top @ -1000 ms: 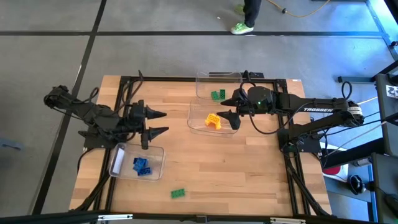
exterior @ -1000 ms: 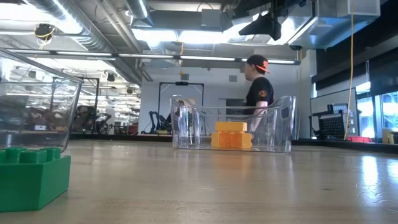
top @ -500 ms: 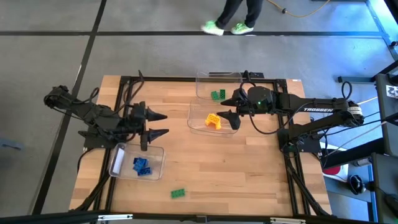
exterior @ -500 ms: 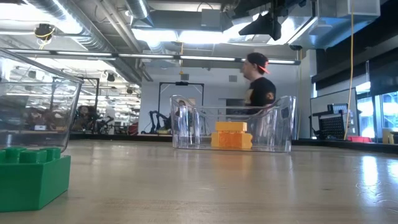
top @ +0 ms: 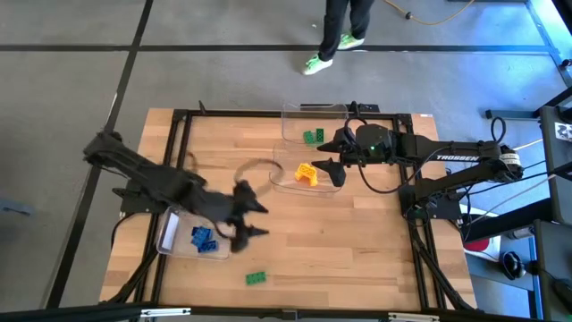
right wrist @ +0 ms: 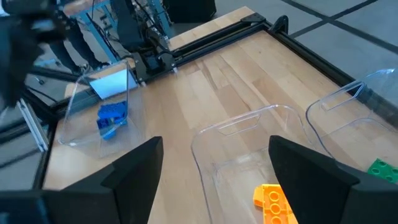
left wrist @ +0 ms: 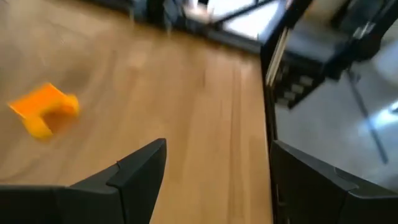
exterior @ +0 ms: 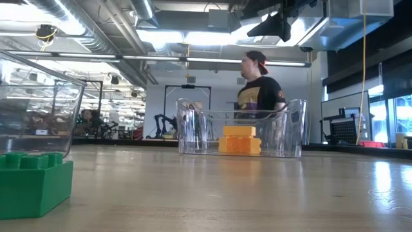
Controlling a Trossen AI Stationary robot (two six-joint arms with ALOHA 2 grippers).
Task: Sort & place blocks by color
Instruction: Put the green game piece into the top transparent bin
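Your left gripper (top: pixel 251 219) has its fingers spread wide with nothing between them, and it sits over bare wood just beside the bin of blue bricks (top: pixel 204 238). At about its 6 o'clock in the overhead view lies the lone green brick (top: pixel 256 278), loose on the table (top: pixel 357 259) near the front edge. Spread jaws suit a reach for that stray piece, which is probably your next pick. In the table-level view the same green brick (exterior: pixel 33 183) sits close to the lens, flat and studs up, so it should take a straight pinch across its sides.

Your right gripper (top: pixel 332 152) waits at roughly 1 o'clock from the left one, fingers apart and empty, hanging over the edge of the clear bin (top: pixel 284 179) that holds the yellow-orange bricks (top: pixel 307 173). Parked there, it stays out of the left arm's path.

Just beyond that bin, at 12 o'clock, a second clear bin (top: pixel 295 109) holds the other green bricks (top: pixel 313 136). That is where the stray belongs, so expect a long carry across the table, or a handover.

A person (exterior: pixel 257 87) is walking behind the table.
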